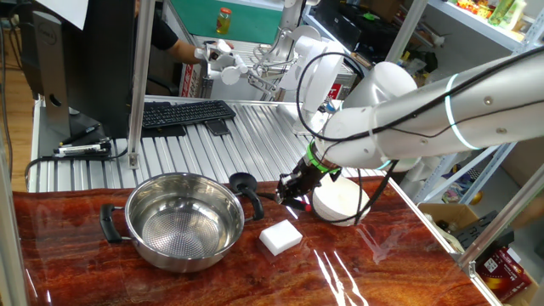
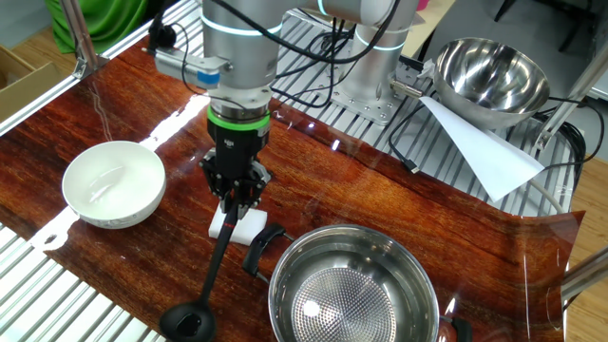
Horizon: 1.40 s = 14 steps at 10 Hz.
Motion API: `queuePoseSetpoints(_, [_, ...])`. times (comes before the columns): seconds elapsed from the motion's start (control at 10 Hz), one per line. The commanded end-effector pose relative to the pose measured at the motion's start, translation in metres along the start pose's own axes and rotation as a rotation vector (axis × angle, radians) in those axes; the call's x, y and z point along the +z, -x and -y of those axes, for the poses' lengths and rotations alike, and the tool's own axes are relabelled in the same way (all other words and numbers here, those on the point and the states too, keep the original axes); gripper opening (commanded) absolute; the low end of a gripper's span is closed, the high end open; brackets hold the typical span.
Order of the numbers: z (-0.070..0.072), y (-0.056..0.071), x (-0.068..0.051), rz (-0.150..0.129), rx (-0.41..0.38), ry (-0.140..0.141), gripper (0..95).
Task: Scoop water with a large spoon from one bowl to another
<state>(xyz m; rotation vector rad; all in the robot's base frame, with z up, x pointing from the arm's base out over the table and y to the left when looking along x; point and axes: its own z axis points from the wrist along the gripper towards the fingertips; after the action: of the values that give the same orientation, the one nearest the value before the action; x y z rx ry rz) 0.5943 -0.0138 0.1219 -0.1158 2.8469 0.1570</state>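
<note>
**Ladle gripped by its handle beside the steel pot**

The gripper [image 2: 235, 201] points straight down at centre frame in the other fixed view, its dark fingers [image 2: 228, 198] clenched on the top end of the large spoon [image 2: 202, 294]. This is a black plastic ladle: a long thin handle slants down to the lower left, ending in a round deep cup at the bottom edge. The cup sits just beside the steel pot [image 2: 353, 294], outside its rim.

The pot, lower right of centre, is wide and shiny with a dimpled, perforated-looking base and black side handles. The white bowl [image 2: 113, 183], smooth, round and handleless, stands at left, apart from the gripper. A white rectangular block [image 2: 249, 225] lies under the gripper. All rest on a glossy red-brown wood-grain table [image 2: 380, 180].

In one fixed view the ladle [image 1: 247, 189] shows behind the pot [image 1: 183, 221].
</note>
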Motion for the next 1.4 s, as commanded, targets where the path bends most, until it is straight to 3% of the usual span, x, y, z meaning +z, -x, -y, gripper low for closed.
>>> queuePoseSetpoints(0.1, [0.0, -0.002, 0.001, 0.003, -0.005, -0.004, 0.0])
queuePoseSetpoints(0.6, [0.001, -0.013, 0.0, -0.01, -0.019, -0.038, 0.0])
queuePoseSetpoints(0.7, [0.001, -0.013, 0.0, -0.01, -0.02, -0.045, 19.0])
queuePoseSetpoints(0.8, [0.001, -0.013, 0.0, -0.011, -0.02, -0.046, 19.0])
queuePoseSetpoints(0.9, [0.001, -0.013, 0.0, -0.013, -0.016, -0.049, 38.0])
queuePoseSetpoints(1.0, [0.001, -0.013, 0.0, -0.012, -0.009, -0.051, 38.0])
queuePoseSetpoints(1.1, [0.001, -0.013, 0.0, -0.013, -0.003, -0.055, 57.0])
queuePoseSetpoints(1.4, [0.001, -0.014, 0.0, -0.023, -0.002, -0.06, 57.0])
